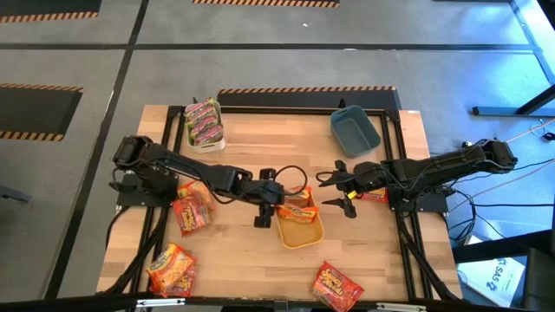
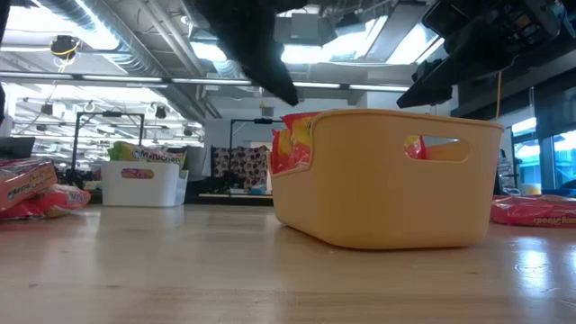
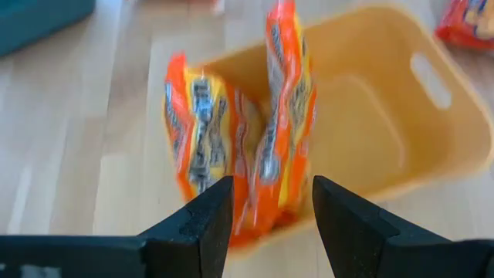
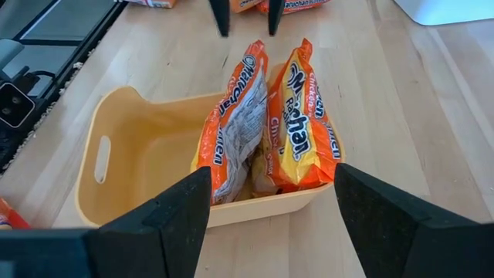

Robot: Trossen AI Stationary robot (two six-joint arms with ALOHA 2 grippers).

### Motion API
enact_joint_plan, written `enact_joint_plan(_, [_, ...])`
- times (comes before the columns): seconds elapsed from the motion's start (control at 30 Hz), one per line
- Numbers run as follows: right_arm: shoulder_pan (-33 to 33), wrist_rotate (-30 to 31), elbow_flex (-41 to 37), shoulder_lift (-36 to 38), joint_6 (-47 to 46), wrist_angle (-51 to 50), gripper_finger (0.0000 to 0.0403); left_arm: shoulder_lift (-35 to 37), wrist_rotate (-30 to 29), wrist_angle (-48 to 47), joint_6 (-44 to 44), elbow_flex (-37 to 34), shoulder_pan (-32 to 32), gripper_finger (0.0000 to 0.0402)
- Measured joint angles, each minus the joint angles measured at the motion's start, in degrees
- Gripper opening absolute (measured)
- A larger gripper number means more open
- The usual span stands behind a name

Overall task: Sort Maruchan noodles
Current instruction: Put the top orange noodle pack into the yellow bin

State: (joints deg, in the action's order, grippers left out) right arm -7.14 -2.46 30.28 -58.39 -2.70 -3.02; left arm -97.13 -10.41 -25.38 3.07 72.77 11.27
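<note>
Two orange-yellow Maruchan packets stand on edge inside the yellow bin, leaning against its end wall; the high view shows them too. My left gripper is open just off the bin's left side, near that end, its fingers on either side of the packets' line and touching nothing. My right gripper is open and hovers on the bin's right side. Green-pink packets fill the white bin. Red packets and orange-yellow ones lie flat on the table.
The blue bin sits at the far right and the white bin at the far left. A red packet lies near the front edge, another under my right arm. Bare wood lies between the bins.
</note>
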Motion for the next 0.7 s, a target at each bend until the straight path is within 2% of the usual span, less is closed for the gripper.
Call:
enact_joint_plan(0.1, [0.0,0.5,0.0,0.0,0.0,-0.1,0.0257,1.9,-0.5,0.3,0.0,-2.0,0.2,0.0170])
enact_joint_plan(0.2, [0.0,0.5,0.0,0.0,0.0,-0.1,0.0257,5.9,-2.3,1.9,0.9,-7.1,0.2,0.0170])
enact_joint_plan(0.5, [0.0,3.4,0.0,0.0,-0.1,0.0,0.0257,26.6,-6.8,19.8,5.8,-30.6,-0.1,0.0170])
enact_joint_plan(0.6, [0.0,4.8,0.0,0.0,-0.4,-0.1,0.0257,33.4,-6.6,19.7,9.8,-34.4,0.0,0.0169])
enact_joint_plan(0.7, [0.0,6.4,0.0,0.4,-1.9,-1.1,0.0257,39.6,-5.5,14.8,14.1,-34.9,0.6,0.0169])
